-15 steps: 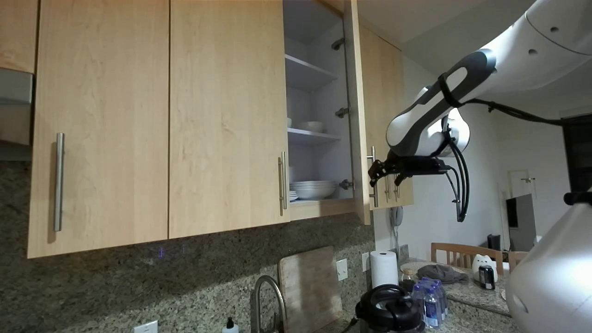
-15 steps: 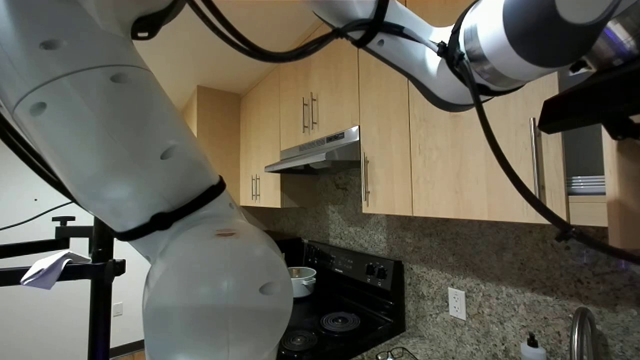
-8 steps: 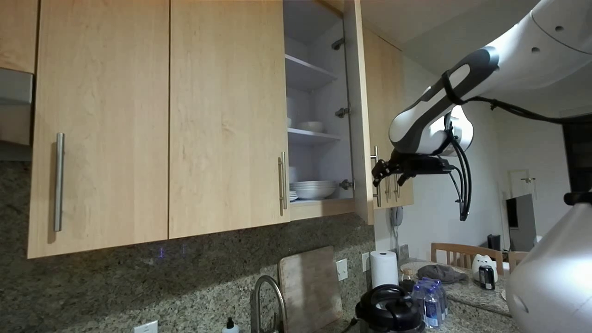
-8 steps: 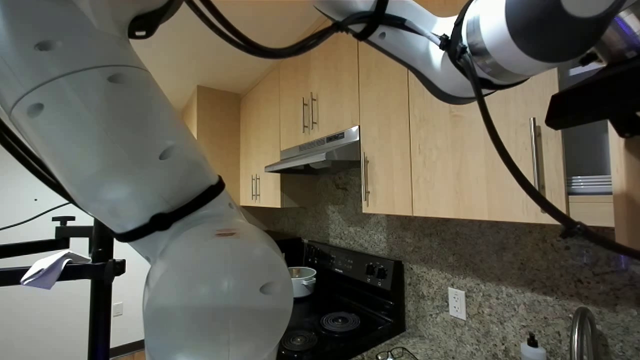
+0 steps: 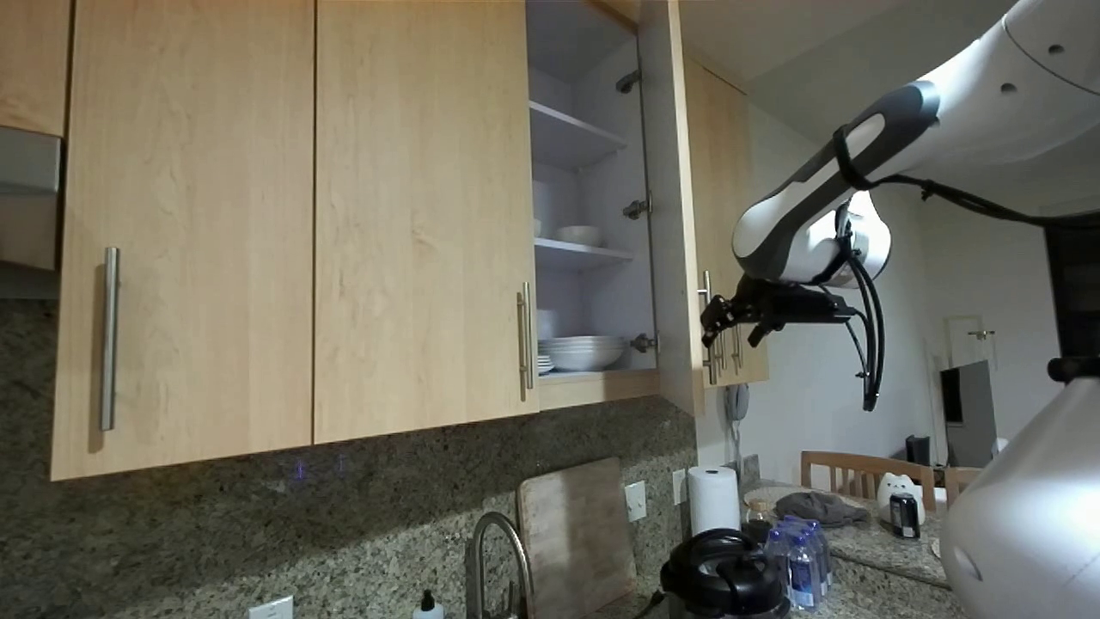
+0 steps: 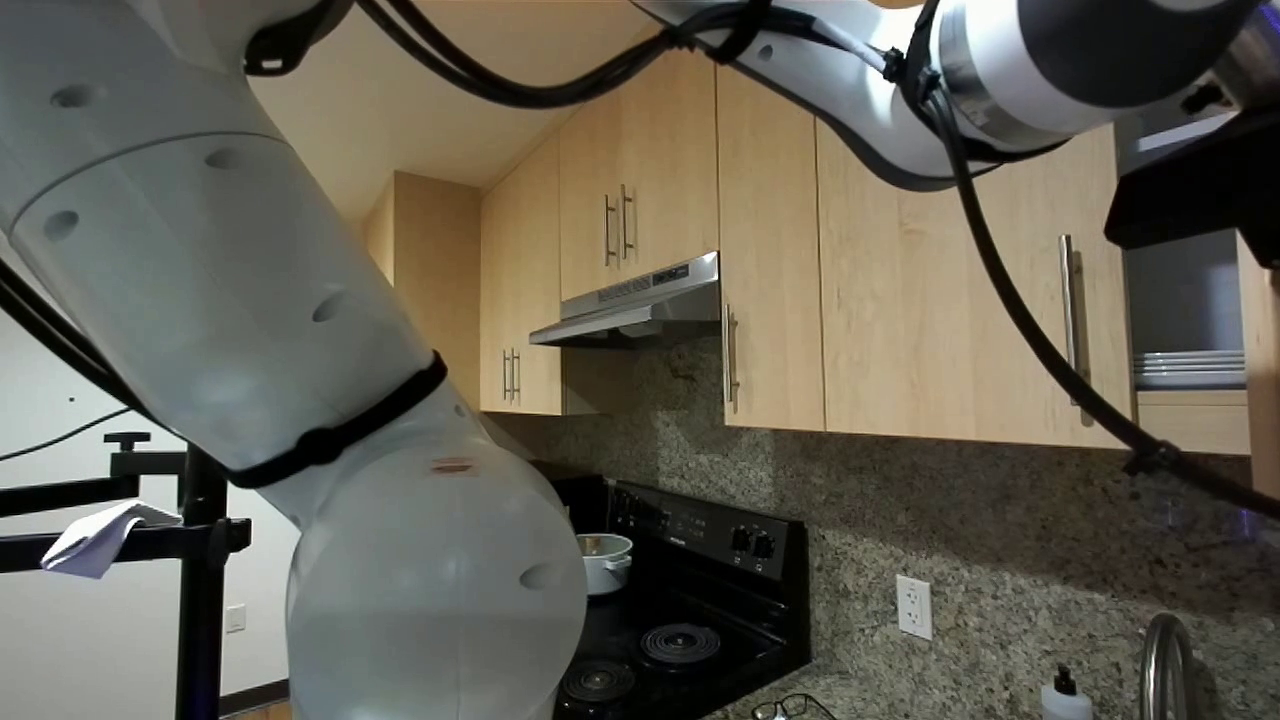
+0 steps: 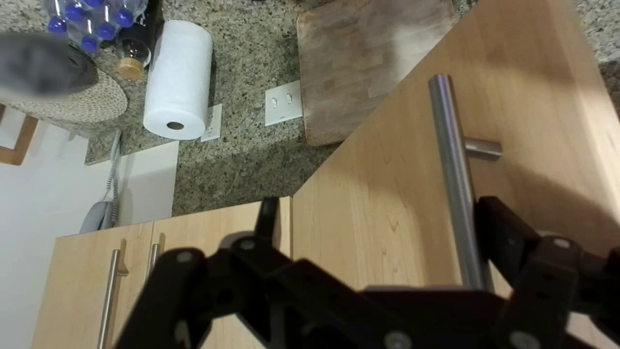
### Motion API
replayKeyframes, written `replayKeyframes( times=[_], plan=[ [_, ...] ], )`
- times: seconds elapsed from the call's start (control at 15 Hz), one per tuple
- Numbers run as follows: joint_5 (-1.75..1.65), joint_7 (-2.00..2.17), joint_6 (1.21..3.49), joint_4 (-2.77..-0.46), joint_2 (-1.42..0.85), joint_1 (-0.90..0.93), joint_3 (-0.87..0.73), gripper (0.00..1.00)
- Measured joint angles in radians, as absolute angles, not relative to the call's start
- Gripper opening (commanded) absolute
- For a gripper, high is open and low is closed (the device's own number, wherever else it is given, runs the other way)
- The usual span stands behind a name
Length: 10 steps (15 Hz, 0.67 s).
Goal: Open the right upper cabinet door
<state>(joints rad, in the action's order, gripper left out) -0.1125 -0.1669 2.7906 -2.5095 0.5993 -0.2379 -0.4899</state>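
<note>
We see the tall, narrow, flat-panelled door of light maple-coloured wood (image 5: 673,241) standing well out from its cabinet (image 5: 597,389), its grain fine and smooth, its slim, round metal bar handle (image 7: 455,169) dully polished. At that door is the black, jointed tool (image 7: 379,211), its fingers (image 7: 503,237) spread wide with the bar between them in the wrist view; whether one touches it, we cannot tell. Behind the door, smooth white shelves (image 5: 567,137) carry a rounded white bowl (image 5: 579,235) and a stack of shallow white dishes (image 5: 584,352). Below the door, a flat wooden board (image 5: 571,542) with mottled grain stands against a wall of speckled stone (image 5: 344,533).

The frame cuts off the door's top, and in an exterior view leaves us only a strip of the door (image 6: 1260,380). The tool hides one end of the bar in the wrist view, where a grey shape (image 7: 34,63) well apart from the door is too blurred for us to name.
</note>
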Motion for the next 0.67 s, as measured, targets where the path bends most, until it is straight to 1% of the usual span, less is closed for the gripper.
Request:
replayKeyframes(
  times=[0.67],
  plan=[
    [-0.061,-0.234,2.682,-2.471,0.62,-0.234,-0.559,1.0]
  ],
)
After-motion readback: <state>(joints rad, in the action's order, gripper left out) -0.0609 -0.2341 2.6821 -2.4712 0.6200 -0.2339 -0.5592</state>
